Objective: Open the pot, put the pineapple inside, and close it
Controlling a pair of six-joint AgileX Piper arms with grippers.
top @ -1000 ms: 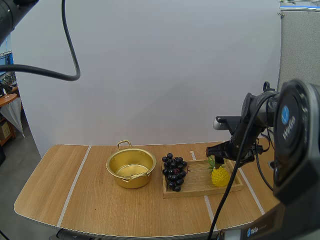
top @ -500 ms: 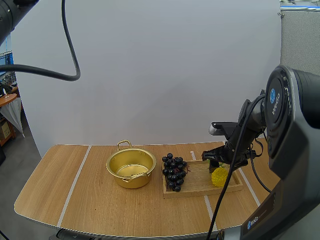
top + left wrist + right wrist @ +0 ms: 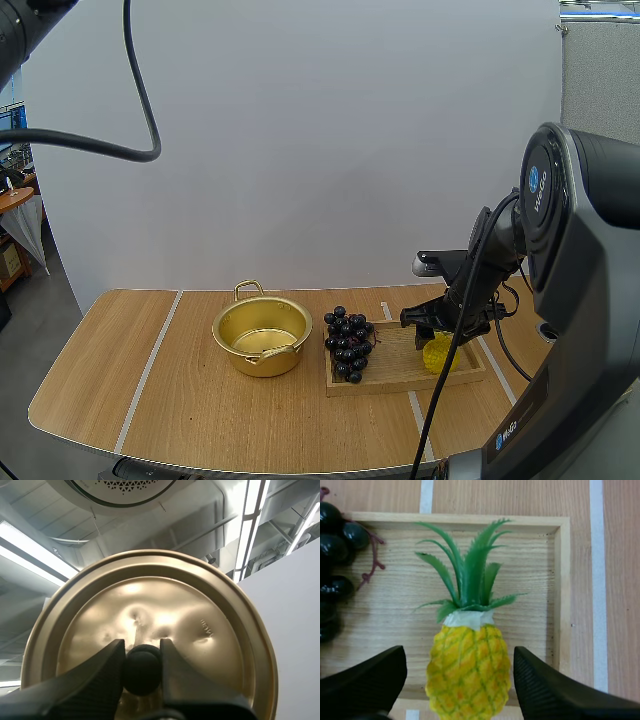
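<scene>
My right gripper point(image 3: 457, 656) is spread wide, one finger on each side of the pineapple point(image 3: 469, 672). There's a gap on both sides, so no contact that I can see. The pineapple lies flat in the wooden tray point(image 3: 564, 580), with its leaves pointing away from the gripper and its yellow body between the fingers. In the high view it's toward the tray's right end, and the right gripper sits low over it, covering most of it. The grapes point(image 3: 348, 343) are at the tray's left end, apart from the pineapple.

The pot point(image 3: 232, 352) is gold and stands on the table point(image 3: 180, 400) just left of the tray, near the grapes. It's uncovered, mouth up, and upright.

My left gripper point(image 3: 142, 649) is pinching the black knob point(image 3: 142, 670) of the lid point(image 3: 200, 610). Both fingers are tight against the knob, and the gold lid's knob side faces the gripper. The lid is off the pot.
</scene>
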